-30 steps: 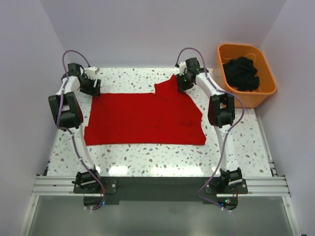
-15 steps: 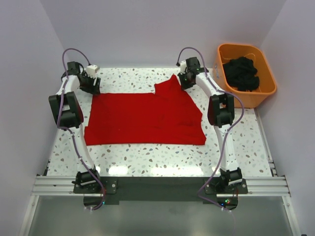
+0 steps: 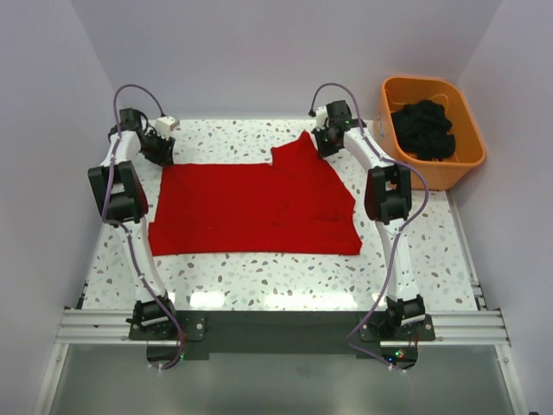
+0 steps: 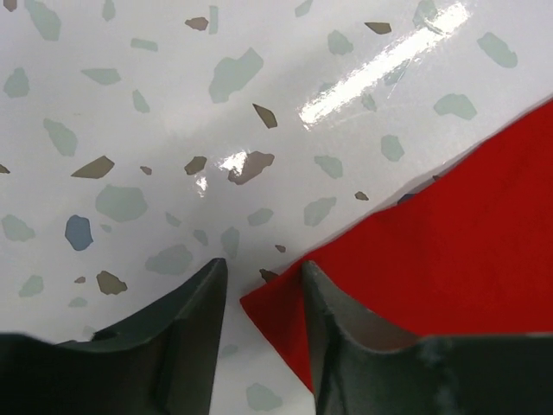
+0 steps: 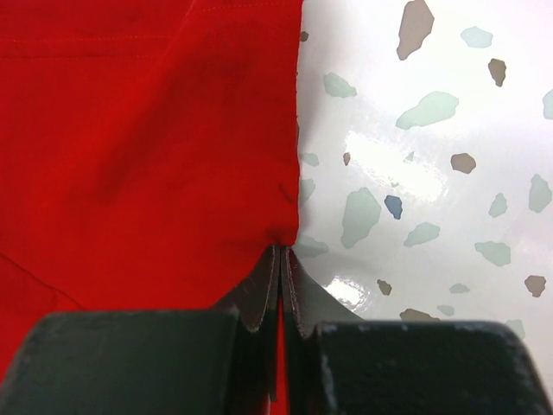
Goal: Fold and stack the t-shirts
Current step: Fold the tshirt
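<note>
One red t-shirt (image 3: 251, 207) lies spread flat across the middle of the speckled table (image 3: 259, 277). My left gripper (image 3: 160, 149) is at the shirt's far left corner. In the left wrist view its fingers (image 4: 194, 303) are open and hover just over the table, with the shirt's pointed corner (image 4: 276, 311) lying between them, not gripped. My right gripper (image 3: 321, 143) is at the far right sleeve. In the right wrist view it (image 5: 281, 255) is shut on the edge of the red cloth (image 5: 155, 147).
An orange plastic tub (image 3: 458, 160) stands at the back right, off the table's corner, with a heap of black clothes (image 3: 423, 128) in it. Purple walls close in the back and both sides. White speckled table shows around the shirt.
My left gripper has shifted slightly, still at the shirt's corner. The right gripper and the shirt have not visibly moved.
</note>
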